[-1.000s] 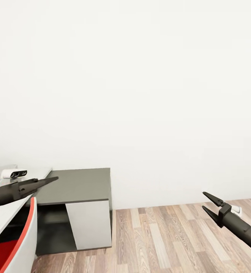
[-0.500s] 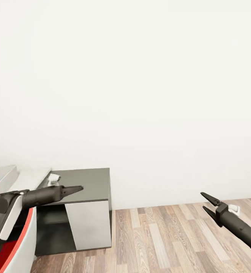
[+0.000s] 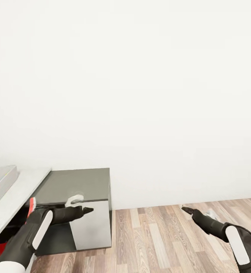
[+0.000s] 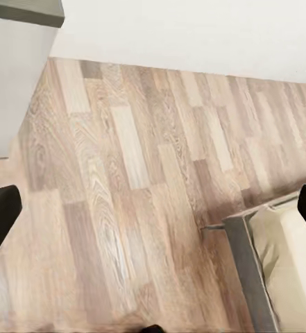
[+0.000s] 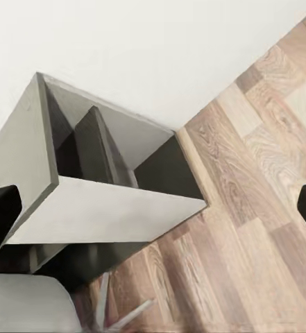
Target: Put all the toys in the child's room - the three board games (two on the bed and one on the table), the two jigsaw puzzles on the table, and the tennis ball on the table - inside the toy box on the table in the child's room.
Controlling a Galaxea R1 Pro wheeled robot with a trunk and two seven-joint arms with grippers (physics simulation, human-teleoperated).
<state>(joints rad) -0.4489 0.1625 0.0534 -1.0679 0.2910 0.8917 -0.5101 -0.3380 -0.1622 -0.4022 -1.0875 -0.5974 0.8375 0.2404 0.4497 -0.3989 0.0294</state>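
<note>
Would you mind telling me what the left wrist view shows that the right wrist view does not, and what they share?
The left wrist view shows a corner of the bed, grey frame and cream mattress. The right wrist view shows the table with its open compartments seen from the side. Both share the white wall, the wood-plank floor, and dark fingertips at the picture's edges, set wide apart.
</note>
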